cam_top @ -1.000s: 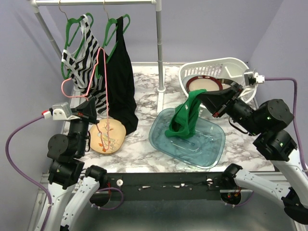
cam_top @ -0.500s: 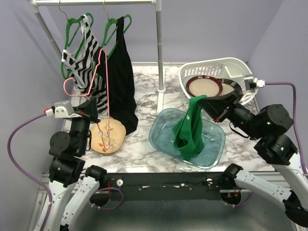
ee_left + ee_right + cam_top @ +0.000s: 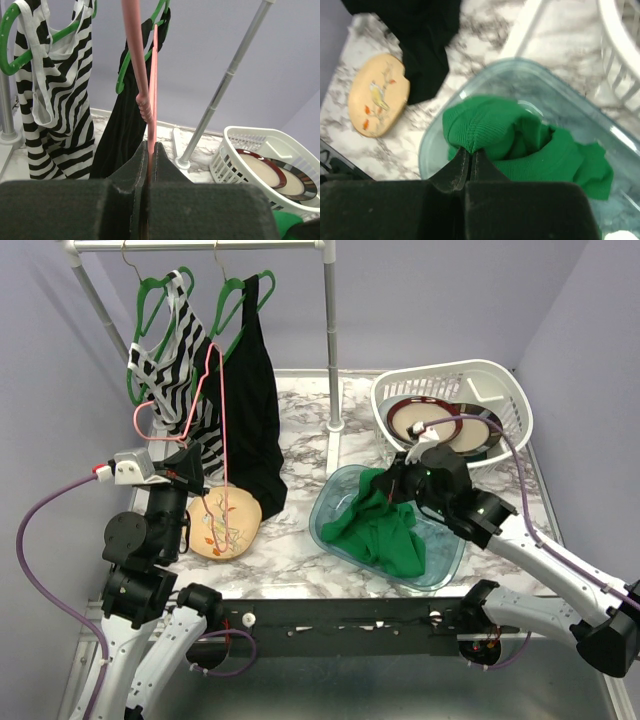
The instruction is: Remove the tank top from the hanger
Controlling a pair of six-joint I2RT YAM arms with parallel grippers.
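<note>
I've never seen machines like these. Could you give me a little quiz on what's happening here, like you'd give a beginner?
1. True or false: the left gripper is shut on the pink hanger.
2. Which one pinches the green tank top? A. the left gripper B. the right gripper C. neither
3. In a few words: what is the green tank top lying in?

Key
1. True: its fingers are closed on the hanger's thin bar.
2. B.
3. The clear tub on the table.
</note>
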